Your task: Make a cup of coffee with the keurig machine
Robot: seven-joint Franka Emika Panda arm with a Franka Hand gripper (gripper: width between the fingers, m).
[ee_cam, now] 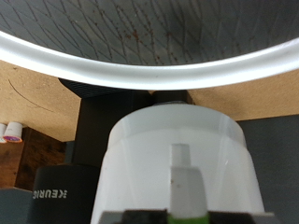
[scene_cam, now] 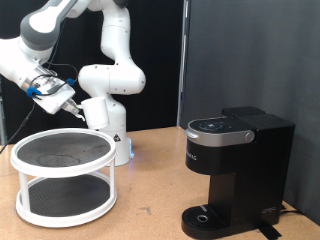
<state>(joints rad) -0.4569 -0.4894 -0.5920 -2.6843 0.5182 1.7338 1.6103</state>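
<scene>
A white two-tier round rack [scene_cam: 63, 178] with dark mesh shelves stands on the wooden worktop [scene_cam: 150, 185], at the exterior view's left, before a black backdrop [scene_cam: 230, 50].

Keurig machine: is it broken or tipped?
No, nothing stands out. The keurig machine stands upright, lid shut, no spill showing. The gripper hangs above the white shelf.

Tall black boxy keurig machine [scene_cam: 238, 170]: matt black plastic body, glossy dark control panel on top, smooth silvery band round the head. Round two-tier white rack [scene_cam: 65, 178]: smooth, slightly glossy white plastic rims and posts, dark mesh-textured shelf surfaces; table top [scene_cam: 150, 175] matt brown wood-look board. White robot arm [scene_cam: 100, 55]: smooth glossy plastic shells; the cup [ee_cam: 177, 163] looks smooth matt white.
</scene>
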